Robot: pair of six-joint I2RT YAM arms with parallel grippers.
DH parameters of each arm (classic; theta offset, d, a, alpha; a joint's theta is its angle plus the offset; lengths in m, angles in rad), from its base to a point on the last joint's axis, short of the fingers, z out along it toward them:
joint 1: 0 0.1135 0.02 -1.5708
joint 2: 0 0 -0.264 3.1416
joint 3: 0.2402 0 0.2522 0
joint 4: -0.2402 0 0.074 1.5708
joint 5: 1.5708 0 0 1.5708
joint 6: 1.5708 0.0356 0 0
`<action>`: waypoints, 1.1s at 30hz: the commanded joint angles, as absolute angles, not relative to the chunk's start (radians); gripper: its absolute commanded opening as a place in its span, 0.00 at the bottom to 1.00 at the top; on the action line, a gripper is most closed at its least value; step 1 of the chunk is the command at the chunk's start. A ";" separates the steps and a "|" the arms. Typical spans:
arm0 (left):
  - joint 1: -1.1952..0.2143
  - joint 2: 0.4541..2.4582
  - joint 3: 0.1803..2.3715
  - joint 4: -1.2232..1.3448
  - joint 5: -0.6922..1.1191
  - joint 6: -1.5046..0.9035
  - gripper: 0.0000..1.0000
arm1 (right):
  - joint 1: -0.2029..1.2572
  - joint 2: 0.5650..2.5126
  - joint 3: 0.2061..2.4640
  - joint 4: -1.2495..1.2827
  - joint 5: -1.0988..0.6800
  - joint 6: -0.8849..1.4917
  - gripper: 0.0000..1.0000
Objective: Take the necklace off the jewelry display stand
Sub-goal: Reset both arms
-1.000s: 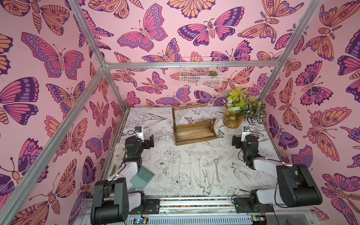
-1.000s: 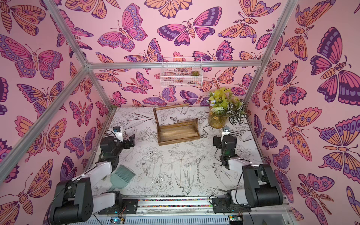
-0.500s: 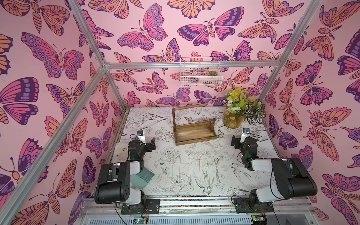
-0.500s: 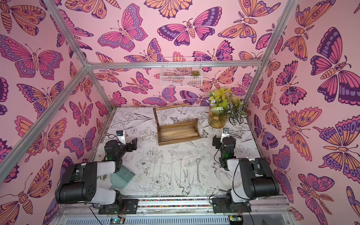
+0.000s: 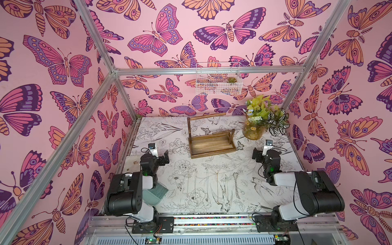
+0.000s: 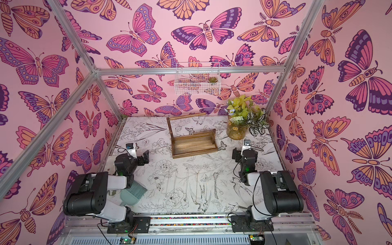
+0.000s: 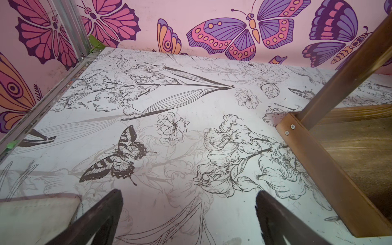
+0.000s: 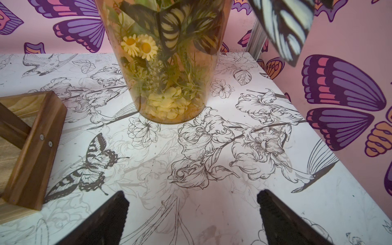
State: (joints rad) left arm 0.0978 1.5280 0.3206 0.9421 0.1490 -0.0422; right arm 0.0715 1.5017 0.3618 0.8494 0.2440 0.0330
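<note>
The left gripper point(image 7: 188, 198) hovers over the table point(image 5: 244, 161) with its fingers spread wide and nothing between them. A teal brush point(image 5: 156, 192) lies behind them, under the arm. Ahead of those fingers and to their right, apart from them, stands the jewelry display stand point(image 5: 213, 154).

Its tall crossbar point(image 5: 206, 116) and lower rail point(image 5: 222, 134) look bare in both top views, and the tray base holds nothing I can see. So the necklace seems to be already off, with little left to do. Thin chain-like strands point(image 5: 235, 184) lie on the table between the two arms, behind both sets of fingers. I cannot tell whether they are necklaces or part of the print.

High on the back wall, the white wire basket point(image 5: 217, 89) holds a small succulent point(image 5: 230, 80). The amber glass vase point(image 8: 169, 84), stuffed with artificial flowers and leaves, stands straight ahead of the right gripper point(image 8: 193, 198). Its fingers are also spread wide and empty, with the stand's corner to their left.
</note>
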 commanded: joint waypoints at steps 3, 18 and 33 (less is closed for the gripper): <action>0.091 1.538 0.318 0.936 0.118 -0.044 1.00 | 0.061 1.507 0.382 0.848 0.269 0.064 0.99; 0.088 1.538 0.360 0.912 0.167 -0.018 1.00 | 0.019 1.496 0.378 0.842 0.021 0.014 0.99; 0.085 1.539 0.364 0.906 0.160 -0.017 1.00 | 0.019 1.504 0.403 0.807 0.115 0.054 0.99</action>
